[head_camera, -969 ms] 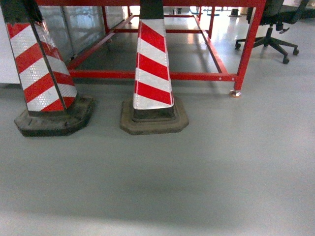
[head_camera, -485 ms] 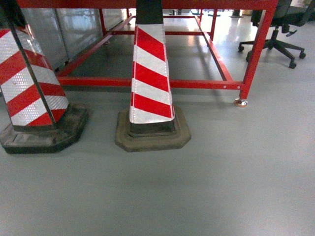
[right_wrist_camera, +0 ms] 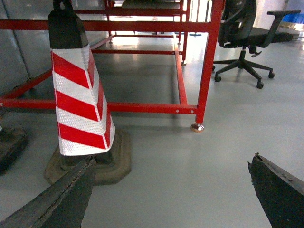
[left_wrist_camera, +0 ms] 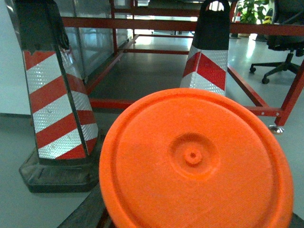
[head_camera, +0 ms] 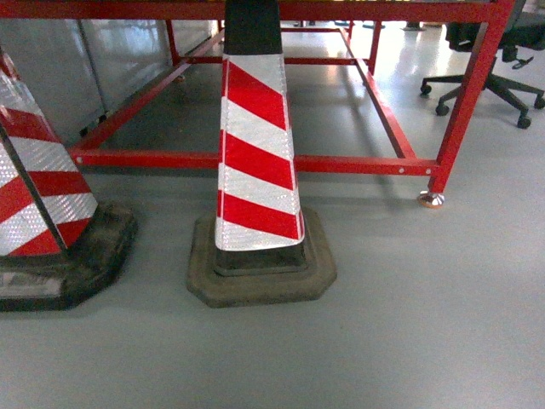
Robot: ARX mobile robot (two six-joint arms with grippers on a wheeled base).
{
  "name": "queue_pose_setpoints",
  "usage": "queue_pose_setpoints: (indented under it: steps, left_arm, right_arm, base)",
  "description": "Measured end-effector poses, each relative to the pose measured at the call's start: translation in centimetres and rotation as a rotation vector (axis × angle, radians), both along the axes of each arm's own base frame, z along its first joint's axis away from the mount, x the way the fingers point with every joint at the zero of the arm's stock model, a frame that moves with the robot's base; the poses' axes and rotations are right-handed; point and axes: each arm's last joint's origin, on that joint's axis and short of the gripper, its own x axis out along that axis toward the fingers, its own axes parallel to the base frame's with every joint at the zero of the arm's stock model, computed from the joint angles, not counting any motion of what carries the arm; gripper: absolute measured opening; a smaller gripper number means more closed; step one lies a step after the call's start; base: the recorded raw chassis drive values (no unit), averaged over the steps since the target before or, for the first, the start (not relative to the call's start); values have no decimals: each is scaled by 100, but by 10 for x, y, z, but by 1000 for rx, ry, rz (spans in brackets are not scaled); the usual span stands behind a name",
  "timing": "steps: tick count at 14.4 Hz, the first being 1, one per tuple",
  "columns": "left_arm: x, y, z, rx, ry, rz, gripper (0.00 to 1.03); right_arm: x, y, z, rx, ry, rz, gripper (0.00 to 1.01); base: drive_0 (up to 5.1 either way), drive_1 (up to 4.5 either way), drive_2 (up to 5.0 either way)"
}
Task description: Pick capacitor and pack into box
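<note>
In the head view, a striped traffic cone was seen before a red frame; no end effector or box appeared. In the left wrist view, an orange disc hid the left end effector, so its state could not be told. In the right wrist view, the right end effector was spread apart, the cone ahead-left of it and an office chair ahead-right.

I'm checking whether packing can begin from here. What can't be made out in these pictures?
- Left gripper: in the left wrist view an orange disc fills the lower frame and hides it.
- Right gripper: only two dark fingers show at the bottom edge of the right wrist view, spread apart; the bases are cut off.
- Box: in no view.
- Middle cone: top cut off in the head view.
- Red frame: its top lies above the edge.
</note>
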Motion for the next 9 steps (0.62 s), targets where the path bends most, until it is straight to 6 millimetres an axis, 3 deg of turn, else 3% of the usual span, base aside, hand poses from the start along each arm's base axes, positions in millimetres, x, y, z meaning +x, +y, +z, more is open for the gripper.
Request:
queue_pose_setpoints:
  steps: [4, 9]
  left_arm:
    - [0, 0, 0, 0, 1, -2, 44]
    - [0, 0, 0, 0, -2, -2, 44]
  right_arm:
    - [0, 0, 0, 0, 0, -1, 98]
    - [0, 0, 0, 0, -1, 0, 98]
  base:
    - [-2, 424, -429]
    - [0, 0, 0]
